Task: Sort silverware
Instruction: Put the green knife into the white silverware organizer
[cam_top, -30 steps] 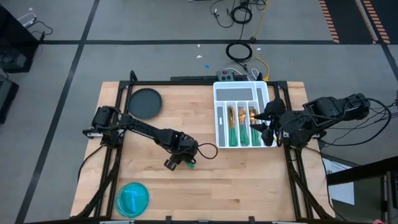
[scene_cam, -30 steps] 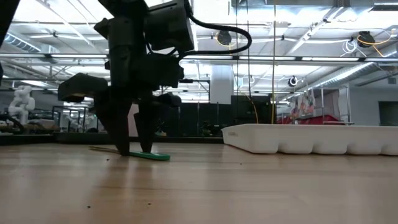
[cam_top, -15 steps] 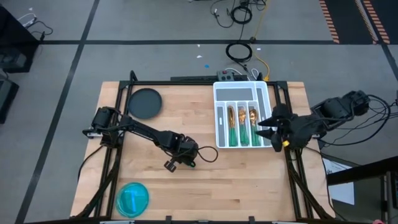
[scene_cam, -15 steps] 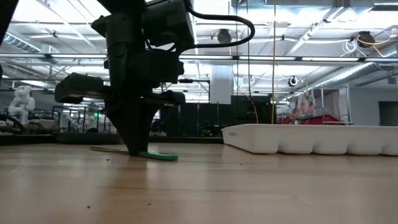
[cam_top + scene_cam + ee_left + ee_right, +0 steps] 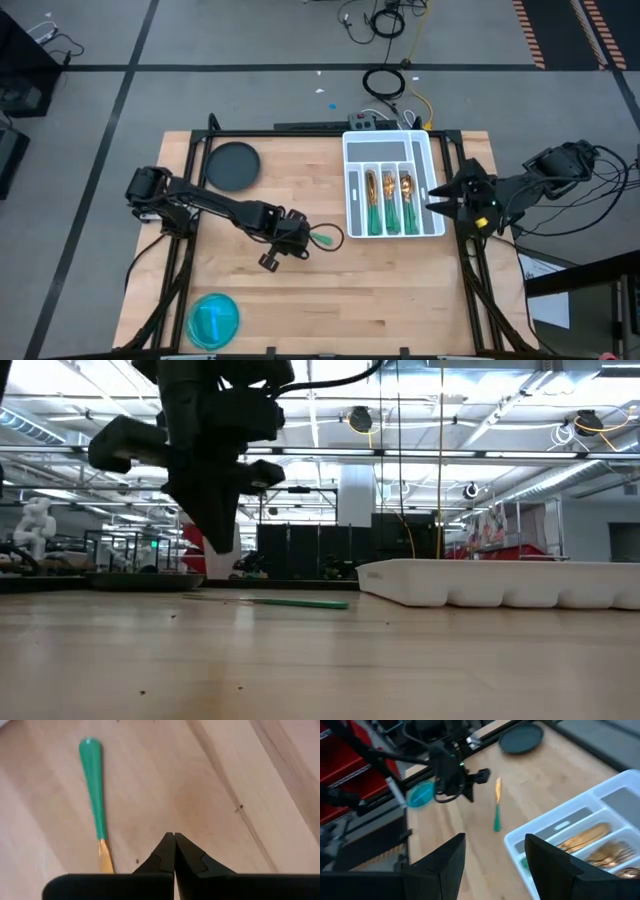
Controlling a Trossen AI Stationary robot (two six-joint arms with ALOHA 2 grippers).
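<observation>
Since most of the silverware (image 5: 386,203) already sits in the white tray (image 5: 352,147), you've got one green-handled piece (image 5: 94,795) left on the surface (image 5: 400,290). It lies just beside your left pincer (image 5: 174,851), pinched closed on nothing. Right pincer (image 5: 492,857) hangs half open past the tray.

Left pincer (image 5: 174,851) closed, raised above mid-table; right pincer (image 5: 441,198) half open, at the table's right edge.

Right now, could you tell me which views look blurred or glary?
Right wrist view: soft throughout, the loose knife smeared. Low view: bright ceiling lights, left end effector a dark silhouette. Left wrist view: fairly sharp on the knife's green handle. High view: evenly lit.
</observation>
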